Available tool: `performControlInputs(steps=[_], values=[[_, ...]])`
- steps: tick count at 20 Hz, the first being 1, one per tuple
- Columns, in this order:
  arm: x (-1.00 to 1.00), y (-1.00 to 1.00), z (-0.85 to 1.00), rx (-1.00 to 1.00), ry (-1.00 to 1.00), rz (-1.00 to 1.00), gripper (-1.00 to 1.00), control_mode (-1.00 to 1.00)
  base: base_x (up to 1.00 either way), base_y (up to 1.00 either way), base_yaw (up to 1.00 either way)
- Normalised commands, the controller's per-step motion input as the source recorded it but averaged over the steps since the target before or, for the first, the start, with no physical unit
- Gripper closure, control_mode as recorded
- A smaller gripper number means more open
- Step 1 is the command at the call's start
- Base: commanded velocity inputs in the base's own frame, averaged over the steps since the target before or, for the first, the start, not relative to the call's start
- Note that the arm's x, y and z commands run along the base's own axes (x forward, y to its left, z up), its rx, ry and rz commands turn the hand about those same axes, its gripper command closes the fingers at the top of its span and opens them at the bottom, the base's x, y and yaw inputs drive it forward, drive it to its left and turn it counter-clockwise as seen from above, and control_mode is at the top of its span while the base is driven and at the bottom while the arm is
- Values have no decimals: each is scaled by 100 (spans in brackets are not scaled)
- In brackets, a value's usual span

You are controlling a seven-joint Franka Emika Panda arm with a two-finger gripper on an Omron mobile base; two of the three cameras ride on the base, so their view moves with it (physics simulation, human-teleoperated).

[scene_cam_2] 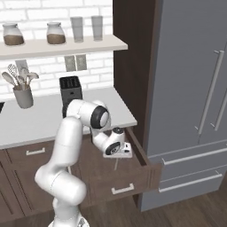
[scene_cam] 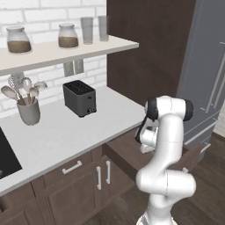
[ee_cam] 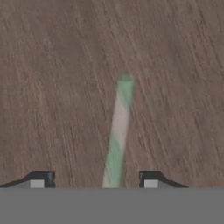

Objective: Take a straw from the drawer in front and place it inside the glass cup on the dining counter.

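Observation:
The drawer (scene_cam_2: 142, 156) of dark brown wood stands pulled out under the pale worktop, and my arm reaches down into it. The straw (ee_cam: 119, 127) lies on the drawer's brown floor, a thin stick with pale green and whitish bands. It runs up the hand view from between my fingertips. My gripper (ee_cam: 97, 179) hangs just above it, open, one dark tip on each side with a gap to the straw on both. From the right base, the hand (scene_cam_2: 118, 150) sits low inside the drawer. The glass cup and the dining counter are out of view.
A black toaster (scene_cam: 79, 98) and a grey utensil pot (scene_cam: 29, 112) stand on the worktop (scene_cam: 66, 132). Above, a shelf (scene_cam: 88, 48) carries two jars and two tall glasses. A grey fridge (scene_cam_2: 195, 102) rises right of the drawer. Cabinet doors (scene_cam: 103, 173) lie left.

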Motion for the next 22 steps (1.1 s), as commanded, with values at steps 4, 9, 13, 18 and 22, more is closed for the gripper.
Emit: performControlInputs(steps=[4, 9, 13, 18, 22], values=[[-51, -44, -99, 4, 0, 3, 100, -100, 0, 0, 0], [-66, -45, -100, 0, 3, 0, 100, -100, 0, 0, 0], [-96, -40, -98, -3, 1, -2, 100, -100, 0, 0, 0], [-100, -11, -17, 0, 0, -7, 100, -100, 0, 0, 0], [-94, 0, 52, 0, -4, -3, 100, -100, 0, 0, 0]])
